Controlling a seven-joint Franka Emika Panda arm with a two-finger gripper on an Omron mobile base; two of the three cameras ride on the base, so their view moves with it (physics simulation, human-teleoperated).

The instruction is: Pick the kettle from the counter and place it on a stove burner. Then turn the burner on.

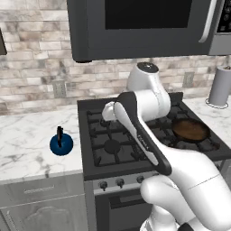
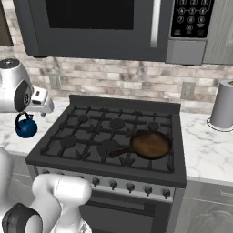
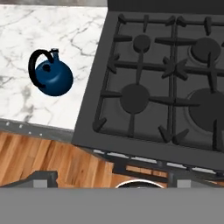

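The small dark-blue kettle (image 1: 61,144) (image 2: 26,127) (image 3: 53,78) stands upright on the white marble counter (image 1: 27,131) (image 3: 65,30), just left of the stove. In the hand view my gripper (image 3: 113,178) looks down from high above. Its grey fingertips (image 3: 41,177) stand wide apart with nothing between them. It hangs over the stove's front left corner, and the kettle lies off to its left. In the right base view the white hand (image 2: 41,103) hovers above and just right of the kettle. The front left stove burner (image 1: 112,145) (image 2: 68,140) (image 3: 134,97) is bare under its grate.
A brown frying pan (image 1: 190,130) (image 2: 151,144) sits on the front right burner. Grey knobs (image 1: 120,182) (image 2: 130,186) line the stove front. A microwave (image 1: 144,27) (image 2: 100,27) hangs overhead. A grey cylinder (image 1: 221,85) (image 2: 224,105) stands on the right counter.
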